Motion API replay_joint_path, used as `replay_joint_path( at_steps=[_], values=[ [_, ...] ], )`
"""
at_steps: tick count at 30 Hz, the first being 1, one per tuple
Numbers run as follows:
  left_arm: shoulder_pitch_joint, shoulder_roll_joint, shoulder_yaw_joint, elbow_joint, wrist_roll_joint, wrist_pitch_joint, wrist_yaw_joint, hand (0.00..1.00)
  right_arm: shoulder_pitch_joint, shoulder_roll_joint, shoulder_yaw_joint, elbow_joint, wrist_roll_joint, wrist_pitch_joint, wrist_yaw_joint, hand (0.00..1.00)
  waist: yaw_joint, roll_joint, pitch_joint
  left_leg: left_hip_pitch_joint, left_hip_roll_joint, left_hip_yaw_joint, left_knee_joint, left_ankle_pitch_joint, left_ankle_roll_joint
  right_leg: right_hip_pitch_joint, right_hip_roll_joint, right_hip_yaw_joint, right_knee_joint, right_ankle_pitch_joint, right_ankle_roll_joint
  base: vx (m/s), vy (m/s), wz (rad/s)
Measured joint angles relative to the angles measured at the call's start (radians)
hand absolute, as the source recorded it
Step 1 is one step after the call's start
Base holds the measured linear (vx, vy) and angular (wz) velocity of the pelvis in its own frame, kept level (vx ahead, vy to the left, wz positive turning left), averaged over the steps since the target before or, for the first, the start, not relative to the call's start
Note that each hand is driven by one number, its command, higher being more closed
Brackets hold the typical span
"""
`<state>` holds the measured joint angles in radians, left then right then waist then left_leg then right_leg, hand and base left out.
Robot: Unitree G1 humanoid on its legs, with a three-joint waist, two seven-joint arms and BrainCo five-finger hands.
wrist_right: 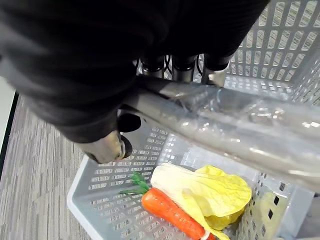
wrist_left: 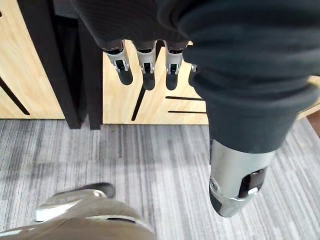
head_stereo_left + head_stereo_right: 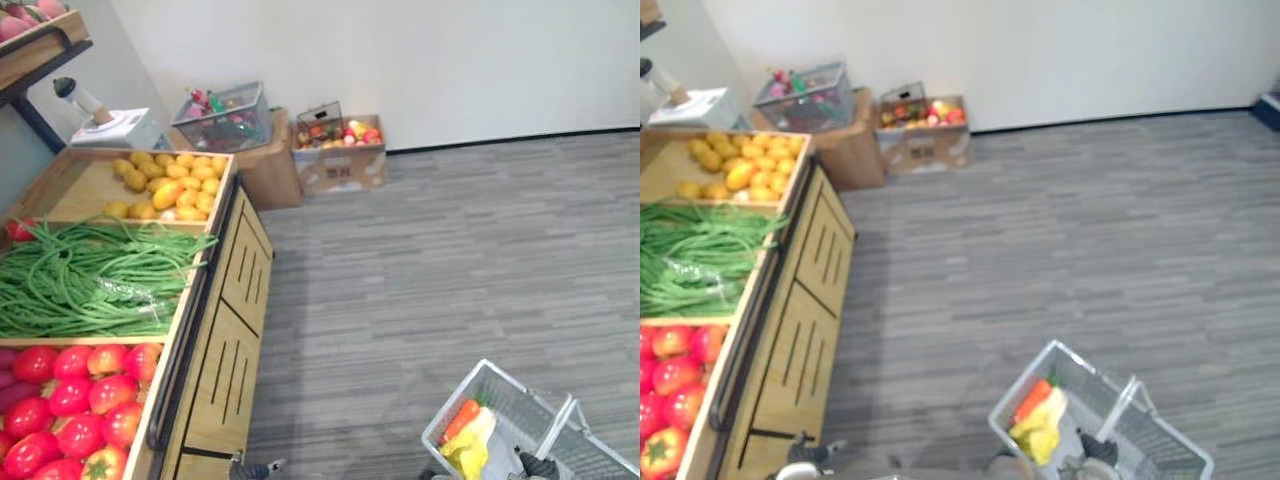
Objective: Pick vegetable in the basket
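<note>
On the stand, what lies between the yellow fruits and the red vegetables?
Long green beans lie there, in their own compartment between the yellow fruits and the red vegetables. Both eye views show this.

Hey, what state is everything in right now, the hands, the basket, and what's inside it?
left hand, open, holding nothing
right hand, shut on the basket handle
basket, upright, held, partly filled
carrot, lying in the basket
yellow leafy vegetable, lying against the carrot
</note>
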<state>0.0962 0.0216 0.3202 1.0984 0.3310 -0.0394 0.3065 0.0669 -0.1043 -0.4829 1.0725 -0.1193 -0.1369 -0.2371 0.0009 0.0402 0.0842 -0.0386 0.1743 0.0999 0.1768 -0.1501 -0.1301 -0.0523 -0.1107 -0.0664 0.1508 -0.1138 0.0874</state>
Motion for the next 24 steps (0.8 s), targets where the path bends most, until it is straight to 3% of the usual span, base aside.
replay_joint_path(
  at_steps=[2,6,10,13,16,24],
  values=[
    [0.014,0.031,-0.018,0.008,0.003,0.000,0.000,0.00,0.025,0.020,0.024,0.006,0.000,-0.004,-0.001,1.00,-0.002,-0.041,-0.032,-0.001,-0.046,0.049,-0.019,-0.016,0.020,0.000,-0.038,0.056,-0.057,0.033,0.039,0.03,0.293,-0.51],
    [0.031,0.068,-0.048,0.026,0.010,0.002,-0.001,0.00,0.038,0.042,0.025,0.040,0.000,-0.005,0.000,1.00,-0.003,-0.093,-0.066,0.032,-0.104,0.115,-0.067,-0.023,0.046,-0.013,-0.084,0.132,-0.096,0.054,0.058,0.08,0.193,-0.43],
    [0.024,0.080,-0.083,0.056,0.039,0.005,-0.006,0.00,0.033,0.040,0.016,0.044,0.000,-0.001,-0.001,1.00,-0.014,-0.094,-0.070,0.077,-0.131,0.169,-0.089,-0.026,0.063,-0.012,-0.093,0.185,-0.112,0.074,0.065,0.18,0.130,-0.41],
    [0.017,0.078,-0.091,0.057,0.039,0.004,-0.009,0.00,0.031,0.026,0.018,0.046,-0.001,0.001,0.004,1.00,-0.021,-0.074,-0.072,0.098,-0.119,0.168,-0.088,-0.026,0.063,-0.006,-0.076,0.187,-0.111,0.090,0.042,0.14,-0.007,-0.28],
    [0.014,0.077,-0.099,0.059,0.038,-0.004,-0.032,0.00,0.031,0.009,0.018,0.076,-0.002,0.001,0.009,1.00,-0.021,-0.065,-0.072,0.131,-0.113,0.165,-0.092,-0.026,0.063,0.020,-0.068,0.183,-0.111,0.090,0.041,0.10,-0.045,-0.21],
    [0.012,0.072,-0.121,0.065,0.039,-0.005,-0.048,0.00,0.030,-0.001,0.024,0.083,-0.040,-0.004,0.039,1.00,-0.023,-0.063,-0.063,0.150,-0.104,0.151,-0.103,-0.026,0.063,0.019,-0.060,0.157,-0.069,0.090,0.042,-0.02,-0.039,0.02]
  ],
)
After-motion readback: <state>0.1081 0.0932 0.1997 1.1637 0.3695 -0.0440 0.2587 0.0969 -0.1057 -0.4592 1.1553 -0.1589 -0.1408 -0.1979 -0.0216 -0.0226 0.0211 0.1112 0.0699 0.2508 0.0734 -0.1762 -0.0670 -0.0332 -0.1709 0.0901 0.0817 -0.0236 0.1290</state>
